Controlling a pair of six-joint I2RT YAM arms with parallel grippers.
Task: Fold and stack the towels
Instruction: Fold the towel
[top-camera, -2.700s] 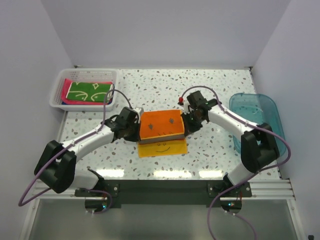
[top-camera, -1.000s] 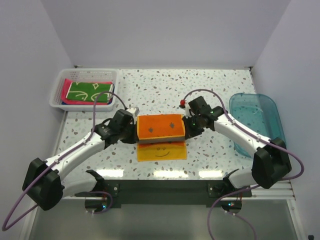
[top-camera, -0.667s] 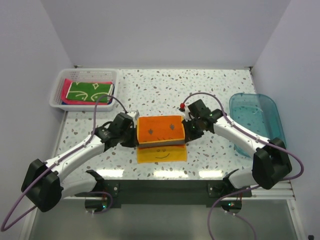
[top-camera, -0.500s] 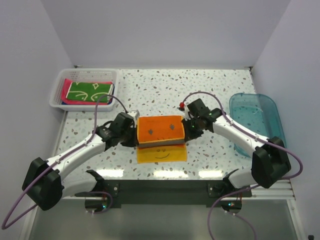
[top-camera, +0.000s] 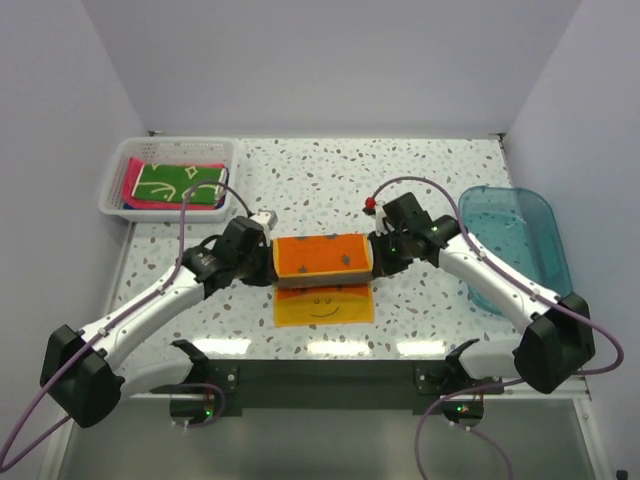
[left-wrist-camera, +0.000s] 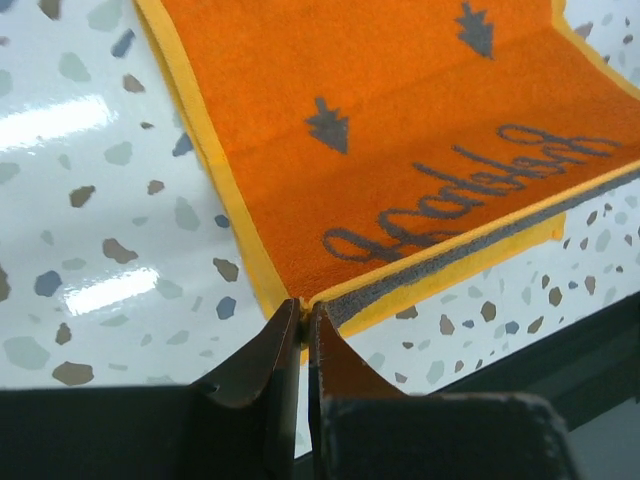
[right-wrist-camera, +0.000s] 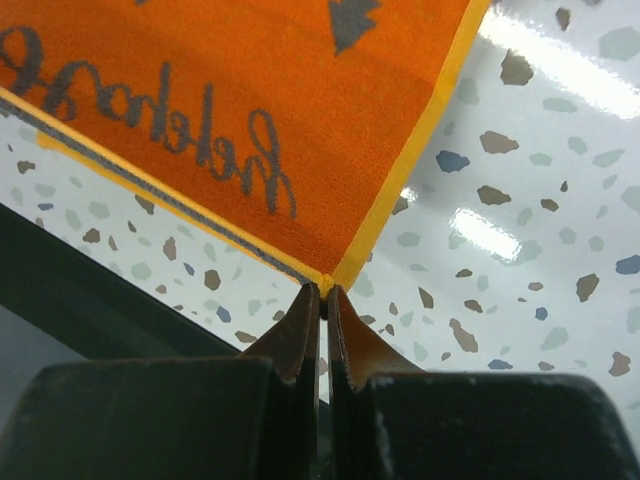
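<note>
While it is pinched, orange towel, lengthwise left-right

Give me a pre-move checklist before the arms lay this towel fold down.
1. Left gripper shut on a corner of the orange towel: ok.
2. Right gripper shut on the opposite corner: ok.
3. Held edge level between the grippers: ok.
4. Towel's near half flat on the table: ok.
5. Held edge lined up over the near edge: not ok, short of it.
6. Creases under the raised half: cannot tell.
</note>
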